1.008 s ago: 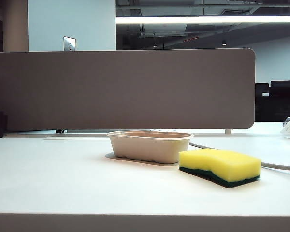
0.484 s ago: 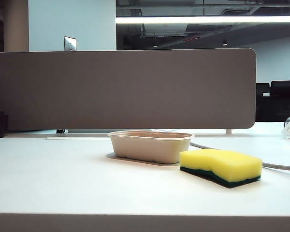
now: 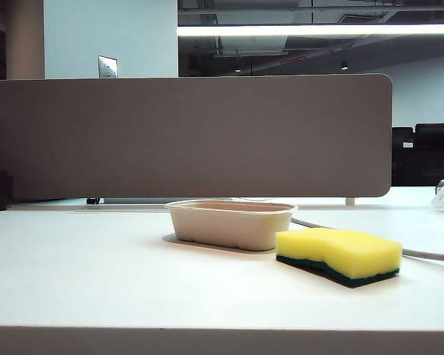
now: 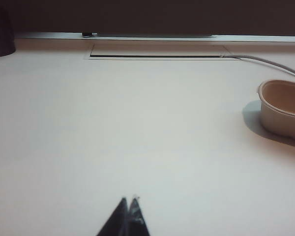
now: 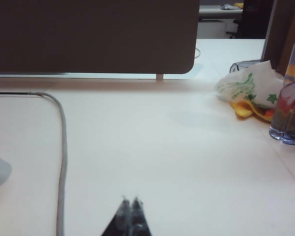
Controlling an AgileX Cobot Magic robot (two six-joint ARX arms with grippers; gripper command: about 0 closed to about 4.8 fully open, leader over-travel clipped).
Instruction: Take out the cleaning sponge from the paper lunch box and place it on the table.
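The cleaning sponge [image 3: 337, 255] lies flat on the white tabletop [image 3: 96, 274], green layer down, just beside the paper lunch box [image 3: 230, 223] at its 4 o'clock and clear of it. The left gripper [image 4: 128, 200] hovers over bare tabletop, jaws closed and empty, the box at its 2 o'clock. The right gripper [image 5: 130, 200] hangs likewise, jaws shut on nothing, near a grey cable [image 5: 63, 147].

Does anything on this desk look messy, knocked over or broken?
Nothing stands out. The cleaning sponge lies flat on the table beside the upright paper lunch box. Left gripper and right gripper are shut over bare table.
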